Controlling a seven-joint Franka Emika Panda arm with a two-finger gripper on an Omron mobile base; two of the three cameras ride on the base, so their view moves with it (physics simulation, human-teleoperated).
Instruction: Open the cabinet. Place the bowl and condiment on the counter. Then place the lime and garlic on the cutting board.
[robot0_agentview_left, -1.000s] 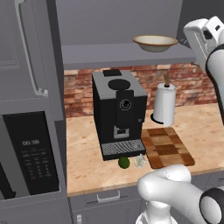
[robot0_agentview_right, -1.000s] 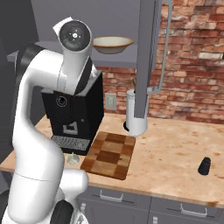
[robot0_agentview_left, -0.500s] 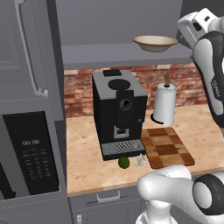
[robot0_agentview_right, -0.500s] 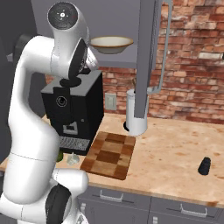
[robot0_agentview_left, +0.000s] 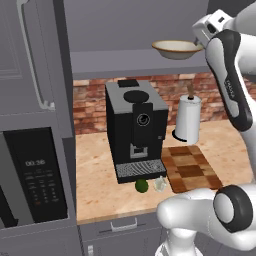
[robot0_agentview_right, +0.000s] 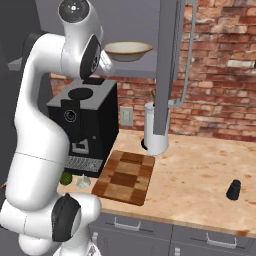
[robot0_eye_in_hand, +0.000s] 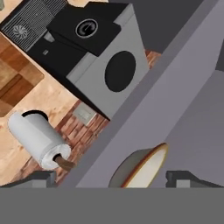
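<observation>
Two steps down: cabinet (robot0_agentview_right: 170, 65) open, condiment (robot0_agentview_right: 233, 189) on counter (robot0_agentview_right: 200, 175). Gripper (robot0_eye_in_hand: 109, 177) spread wide, empty, straddling bowl (robot0_agentview_left: 176, 49) up on shelf. Lime (robot0_agentview_left: 142, 185) and garlic (robot0_agentview_left: 159, 184) waiting at nine o'clock of cutting board (robot0_agentview_left: 189, 167).

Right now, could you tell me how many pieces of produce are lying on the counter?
2: the lime and the garlic lie side by side before the coffee machine, left of the cutting board. Others may be hidden.
</observation>
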